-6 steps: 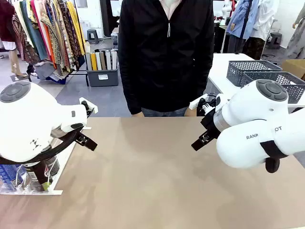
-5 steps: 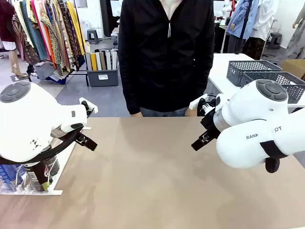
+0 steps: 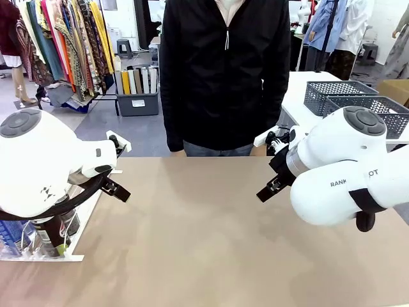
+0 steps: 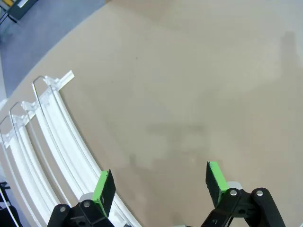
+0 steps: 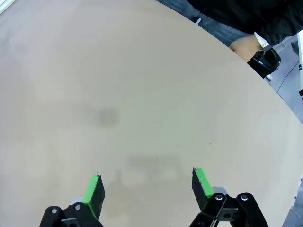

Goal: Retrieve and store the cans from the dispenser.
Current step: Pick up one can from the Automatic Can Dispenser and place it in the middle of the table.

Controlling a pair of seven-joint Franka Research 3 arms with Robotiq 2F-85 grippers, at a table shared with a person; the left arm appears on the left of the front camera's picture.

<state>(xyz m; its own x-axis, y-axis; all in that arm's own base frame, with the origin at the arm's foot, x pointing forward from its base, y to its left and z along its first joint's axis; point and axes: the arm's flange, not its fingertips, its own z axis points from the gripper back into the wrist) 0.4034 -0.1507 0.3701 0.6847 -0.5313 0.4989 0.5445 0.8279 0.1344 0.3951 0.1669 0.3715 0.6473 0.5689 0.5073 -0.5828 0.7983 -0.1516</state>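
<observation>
Left gripper (image 4: 158,182) and right gripper (image 5: 147,187) gape wide and empty; the cans (image 3: 54,231), at the tabletop's (image 3: 204,243) 8 o'clock, are probably stiff, slick and thin-walled, so clasp mid-body.

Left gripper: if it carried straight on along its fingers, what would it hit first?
Most likely the bare table top. The left gripper, open and empty, points at plain surface. The dispenser rails run close along one side, so a graze there cannot be ruled out.
</observation>
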